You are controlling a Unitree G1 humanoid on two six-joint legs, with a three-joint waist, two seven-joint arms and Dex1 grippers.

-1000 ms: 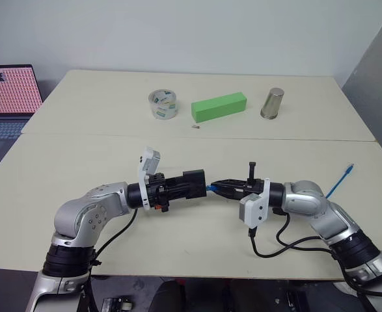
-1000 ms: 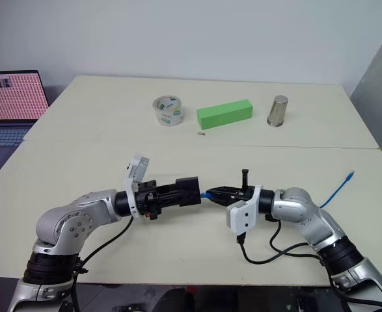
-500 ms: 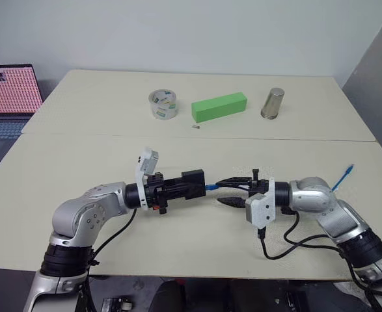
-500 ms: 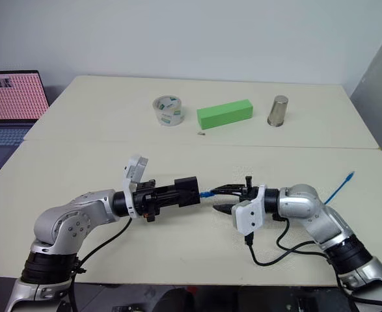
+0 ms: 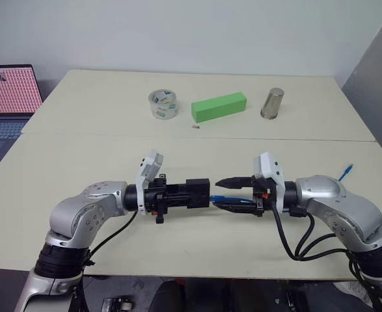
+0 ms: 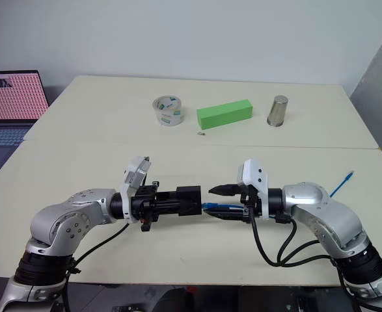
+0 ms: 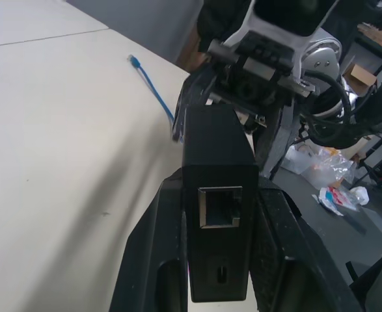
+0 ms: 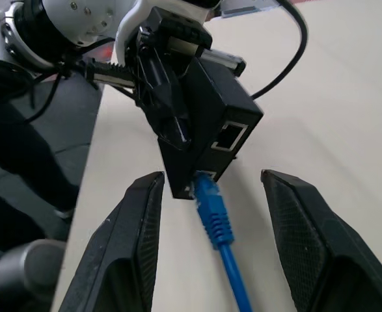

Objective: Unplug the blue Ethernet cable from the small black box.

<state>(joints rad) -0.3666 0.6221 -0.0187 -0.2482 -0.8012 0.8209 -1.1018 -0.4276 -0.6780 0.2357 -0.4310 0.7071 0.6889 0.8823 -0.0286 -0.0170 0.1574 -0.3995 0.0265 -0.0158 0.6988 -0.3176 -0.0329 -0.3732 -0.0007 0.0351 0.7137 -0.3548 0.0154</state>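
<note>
Above the worktop (image 5: pixel 80 156), the left gripper (image 5: pixel 194 193) has its fingers clamped on the small black box (image 8: pixel 207 127). The right gripper (image 8: pixel 210 244), fingers apart, straddles the blue Ethernet cable (image 8: pixel 220 237), whose plug still sits in the box. It should close on the plug itself, then pull straight out.

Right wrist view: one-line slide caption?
Open right gripper straddles blue Ethernet cable, still plugged into small matte black box.

Two cream tables (image 5: pixel 80 149) pushed together, seam between them, plain pale wall (image 5: pixel 177 32) behind. Grey panel (image 5: pixel 379 78) at right. Laptop (image 5: pixel 5 97) open at left edge, pink screen lit.
</note>
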